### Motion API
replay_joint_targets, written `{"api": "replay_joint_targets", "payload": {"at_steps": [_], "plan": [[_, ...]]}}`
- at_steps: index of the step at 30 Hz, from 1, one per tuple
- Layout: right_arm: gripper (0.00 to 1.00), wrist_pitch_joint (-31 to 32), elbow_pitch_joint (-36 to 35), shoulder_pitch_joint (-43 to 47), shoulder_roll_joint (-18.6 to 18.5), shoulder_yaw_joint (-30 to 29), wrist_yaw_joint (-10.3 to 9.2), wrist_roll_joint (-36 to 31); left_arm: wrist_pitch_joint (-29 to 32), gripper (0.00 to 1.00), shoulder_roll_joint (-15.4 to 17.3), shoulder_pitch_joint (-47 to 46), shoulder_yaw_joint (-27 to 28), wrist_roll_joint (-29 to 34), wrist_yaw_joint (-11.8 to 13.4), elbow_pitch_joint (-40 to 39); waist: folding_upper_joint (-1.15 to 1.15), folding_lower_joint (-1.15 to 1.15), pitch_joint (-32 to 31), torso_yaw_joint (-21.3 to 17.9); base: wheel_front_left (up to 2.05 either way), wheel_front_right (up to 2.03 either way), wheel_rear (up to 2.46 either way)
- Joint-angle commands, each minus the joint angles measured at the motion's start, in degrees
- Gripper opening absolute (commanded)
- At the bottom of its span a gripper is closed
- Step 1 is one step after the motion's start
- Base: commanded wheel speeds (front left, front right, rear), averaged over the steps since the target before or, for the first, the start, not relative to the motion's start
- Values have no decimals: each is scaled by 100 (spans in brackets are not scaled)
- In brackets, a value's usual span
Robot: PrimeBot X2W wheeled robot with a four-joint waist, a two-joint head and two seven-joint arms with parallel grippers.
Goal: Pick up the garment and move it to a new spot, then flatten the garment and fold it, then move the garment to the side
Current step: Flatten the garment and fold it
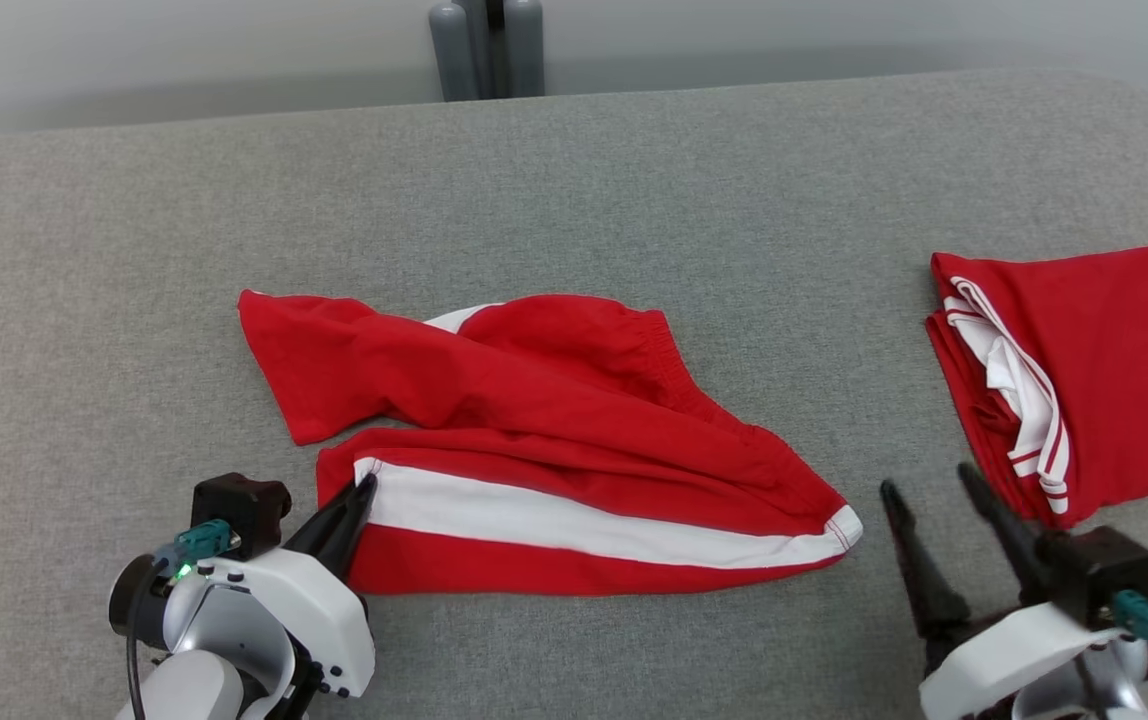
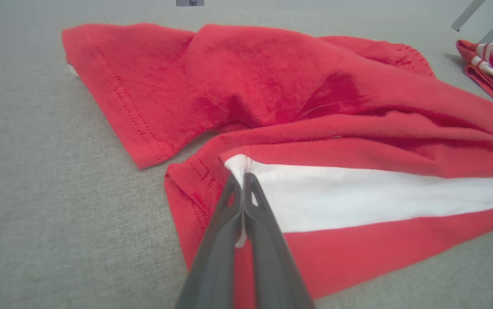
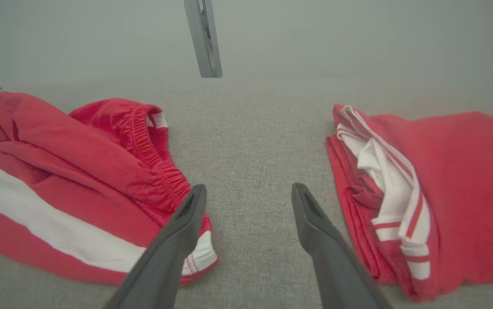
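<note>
A crumpled red garment (image 1: 554, 440) with a broad white stripe (image 1: 584, 520) lies across the middle of a grey fabric-covered table (image 1: 574, 180), its elastic waistband toward 2 o'clock and one leg reaching out to 10 o'clock. At the garment's 8 o'clock corner, the left gripper (image 1: 362, 490) pinches the hem where the stripe ends, its two dark fingers pressed together (a sliver of white cloth shows between them in the left wrist view). The right gripper (image 1: 926, 478) is at 4 o'clock, just beside the stripe's far end, fingers spread wide with only bare table between them. A folded pile (image 1: 1114, 370) of red-and-white cloth rests at 3 o'clock, apart from the garment.
</note>
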Motion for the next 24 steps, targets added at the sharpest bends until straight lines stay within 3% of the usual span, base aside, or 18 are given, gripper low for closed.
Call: {"api": "replay_joint_targets", "payload": {"at_steps": [1, 12, 13, 14, 24], "plan": [[100, 94, 136, 66, -174, 206, 2, 73, 10, 0, 72, 20, 20, 57, 63, -117, 0, 0, 24, 35, 0, 0, 0], [100, 100, 1080, -312, -590, 1134, 1, 425, 27, 0, 28, -39, -78, 64, 70, -352, 0, 0, 106, 218, 0, 0, 0], [43, 84, 1140, -344, -614, 1208, 1, 465, 9, 0, 25, -51, -82, 69, 65, -362, 0, 0, 99, 234, 0, 0, 0], [0, 34, 1141, -369, -620, 1241, 1, 511, -39, 0, 23, -59, -64, 71, 72, -387, 0, 0, 91, 247, 0, 0, 0], [0, -411, 355, -499, -779, 1172, 2, 786, -262, 0, 257, -269, 178, 266, 307, -1138, 0, 0, -75, 308, 0, 0, 0]]}}
